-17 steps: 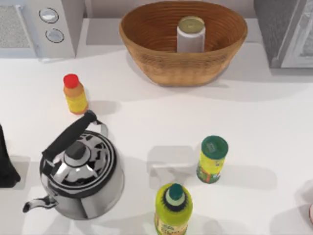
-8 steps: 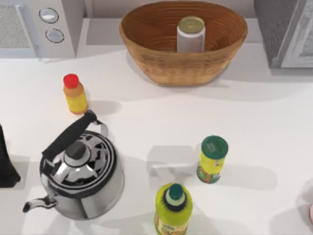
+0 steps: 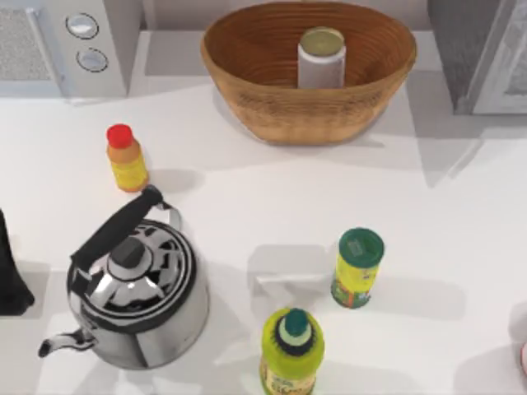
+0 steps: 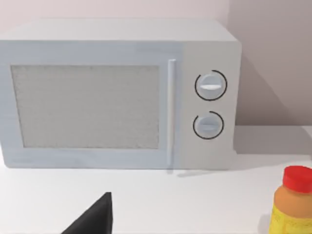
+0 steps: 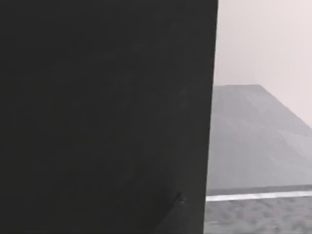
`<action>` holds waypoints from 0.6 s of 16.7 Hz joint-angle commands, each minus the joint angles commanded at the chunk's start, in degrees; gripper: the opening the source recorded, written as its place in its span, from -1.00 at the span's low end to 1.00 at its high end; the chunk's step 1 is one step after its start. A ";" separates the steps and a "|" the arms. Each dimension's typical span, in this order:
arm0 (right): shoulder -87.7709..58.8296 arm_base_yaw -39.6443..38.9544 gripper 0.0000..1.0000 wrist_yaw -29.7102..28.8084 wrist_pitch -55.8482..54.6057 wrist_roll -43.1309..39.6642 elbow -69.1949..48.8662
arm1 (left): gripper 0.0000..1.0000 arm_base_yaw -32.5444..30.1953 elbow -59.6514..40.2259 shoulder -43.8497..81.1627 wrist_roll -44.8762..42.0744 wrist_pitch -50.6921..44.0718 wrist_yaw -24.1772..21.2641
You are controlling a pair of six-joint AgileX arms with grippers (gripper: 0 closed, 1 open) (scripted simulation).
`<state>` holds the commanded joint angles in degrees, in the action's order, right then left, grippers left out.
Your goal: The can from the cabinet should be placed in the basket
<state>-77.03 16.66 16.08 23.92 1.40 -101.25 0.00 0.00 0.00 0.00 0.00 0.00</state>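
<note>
The can point(image 3: 321, 56), whitish-grey with a dull gold top, stands upright inside the basket point(image 3: 247, 97), right of its middle. The basket is a wide brown wicker bowl at the back centre of the table. No gripper is near either of them. My left arm point(image 3: 10, 276) is a black shape parked at the table's left edge, and a black tip of my left gripper point(image 4: 92, 222) pokes into the left wrist view. The right wrist view has a large dark panel point(image 5: 102, 117) close up and a grey surface point(image 5: 258, 141) beyond it.
A white microwave point(image 3: 58, 41) stands at the back left and a grey cabinet point(image 3: 482, 49) at the back right. On the table are a red-capped yellow bottle point(image 3: 126, 158), a steel kettle point(image 3: 136, 288), a green-lidded shaker point(image 3: 357, 267) and a green-capped bottle point(image 3: 291, 350).
A soft shadow has spread over the table in front of the cabinet at the right. The can, the basket and the left arm have not moved.
</note>
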 joint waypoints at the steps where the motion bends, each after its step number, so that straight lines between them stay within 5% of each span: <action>1: 0.17 -5.09 1.00 -5.06 0.20 -0.03 0.12 | 1.00 0.00 0.00 0.00 0.00 0.00 0.00; 6: 1.59 -28.18 1.00 -28.26 0.89 -0.18 1.32 | 1.00 0.00 0.00 0.00 0.00 0.00 0.00; 10: 2.70 -39.62 1.00 -39.66 1.14 -0.25 2.38 | 1.00 0.00 0.00 0.00 0.00 0.00 0.00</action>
<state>-74.33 -22.96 -23.58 25.06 1.15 -98.88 0.00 0.00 0.00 0.00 0.00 0.00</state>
